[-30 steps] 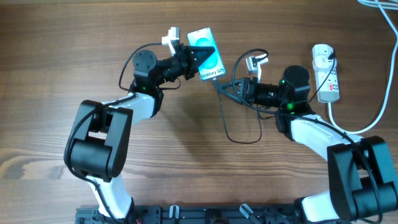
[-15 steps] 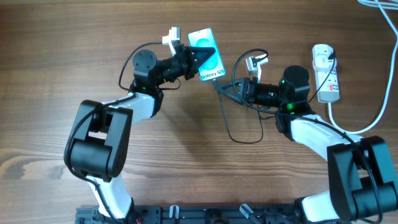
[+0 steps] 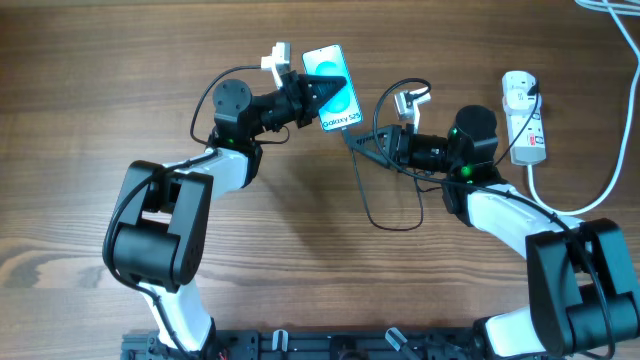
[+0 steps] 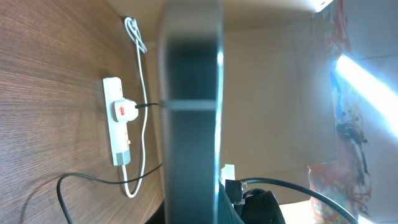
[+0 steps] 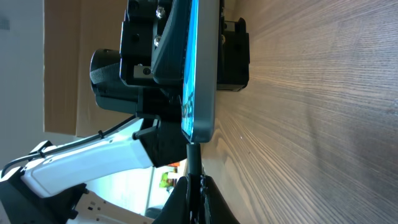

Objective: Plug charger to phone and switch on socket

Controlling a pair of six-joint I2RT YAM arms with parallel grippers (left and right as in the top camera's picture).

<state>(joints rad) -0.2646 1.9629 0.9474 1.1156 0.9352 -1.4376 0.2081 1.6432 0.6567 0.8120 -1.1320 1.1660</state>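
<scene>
Right, I count one phone (image 3: 345,100), one charger (image 3: 362,190) and one socket (image 3: 525,118). Nothing has shifted since the previous frame. My left gripper (image 3: 316,94) is clamped on the phone. My right gripper (image 3: 356,141) pinches the charger's connector at the phone's lower edge. The socket lies well right of the phone.

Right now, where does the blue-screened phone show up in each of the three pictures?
Overhead: the phone, top centre, screen facing the camera.
Left wrist: centre, a blurred dark slab, edge-on.
Right wrist: upper centre, edge-on, blue face to the left.
Shared landmark: the wooden table.
</scene>
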